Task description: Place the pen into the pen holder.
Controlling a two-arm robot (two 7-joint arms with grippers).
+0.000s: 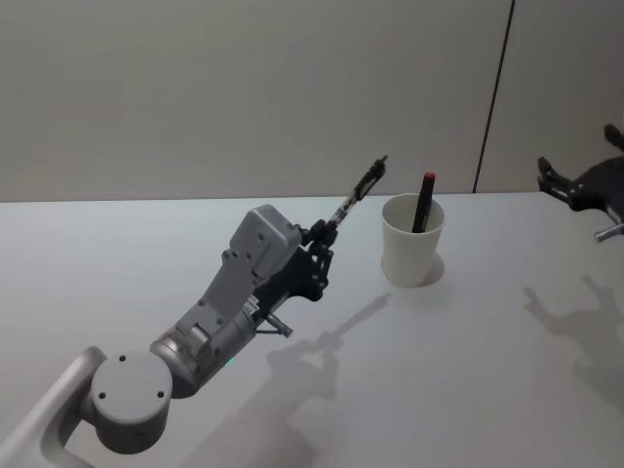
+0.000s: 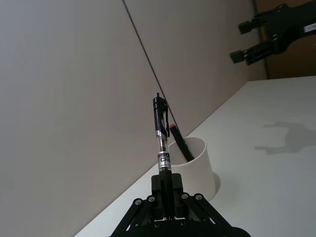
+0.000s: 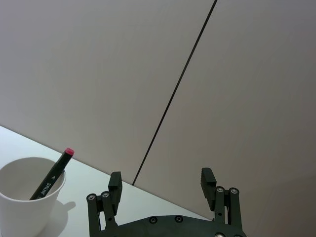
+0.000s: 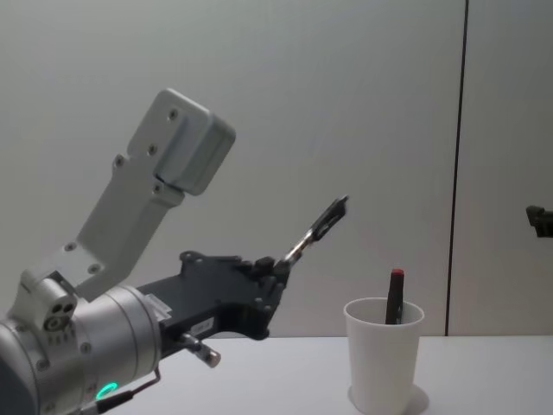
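My left gripper is shut on the lower end of a pen with a clear barrel and a black clip. The pen slants upward, clip end highest, toward the pen holder, a white paper cup on the table. It hangs in the air to the left of the cup's rim, apart from it. In the left wrist view the pen stands up from the gripper with the cup behind it. My right gripper is open and empty, raised at the far right.
A black marker with a red cap leans inside the cup, also seen from the chest as the marker. The white table lies bare around the cup. A grey wall with a dark seam stands right behind the table.
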